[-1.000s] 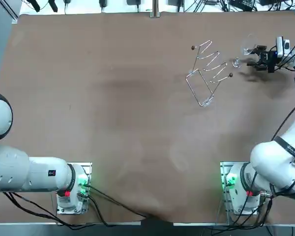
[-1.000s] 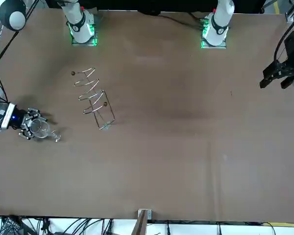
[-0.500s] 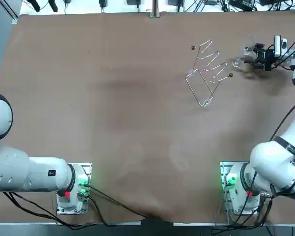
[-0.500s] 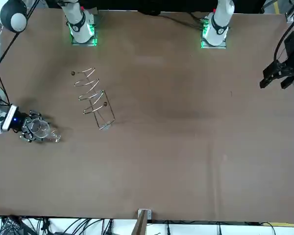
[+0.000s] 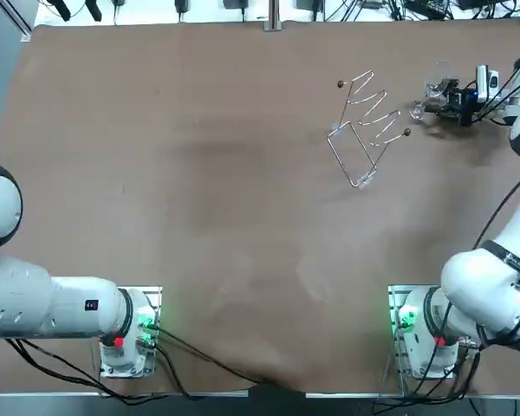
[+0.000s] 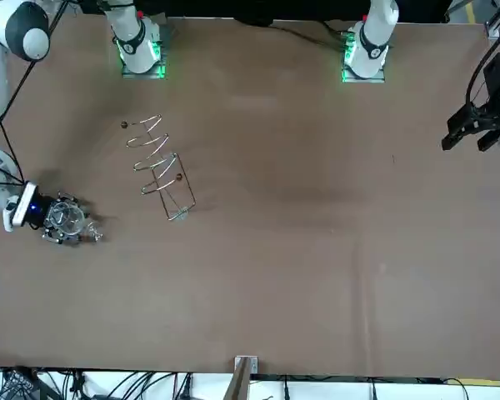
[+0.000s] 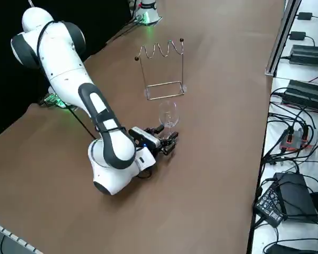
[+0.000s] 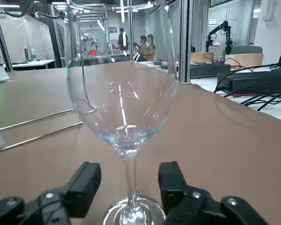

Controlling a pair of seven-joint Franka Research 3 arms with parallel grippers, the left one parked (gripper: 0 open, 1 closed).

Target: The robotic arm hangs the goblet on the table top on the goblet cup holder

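Observation:
A clear goblet [image 8: 124,108] stands upright on the brown table, at the far right in the top view [image 5: 437,87] and to the right of the wire cup holder [image 5: 364,126]. My right gripper [image 8: 129,182] is open, low over the table, with one finger on each side of the stem and a small gap at both. In the right side view the goblet [image 7: 168,114] rises just beyond the gripper [image 7: 169,142], and the holder [image 7: 162,69] stands farther off. From the front, the goblet [image 6: 67,217] and gripper [image 6: 65,230] sit left of the holder [image 6: 158,167].
The table's right edge [image 7: 265,132] runs close to the goblet, with power units and cables [image 7: 302,95] on a white bench beyond it. The holder's wire base [image 8: 33,131] lies just past the goblet in the wrist view.
The right gripper has slid toward the goblet, away from the robot's base and slightly left in the top view. Its fingers now flank the stem. The goblet has stayed in place.

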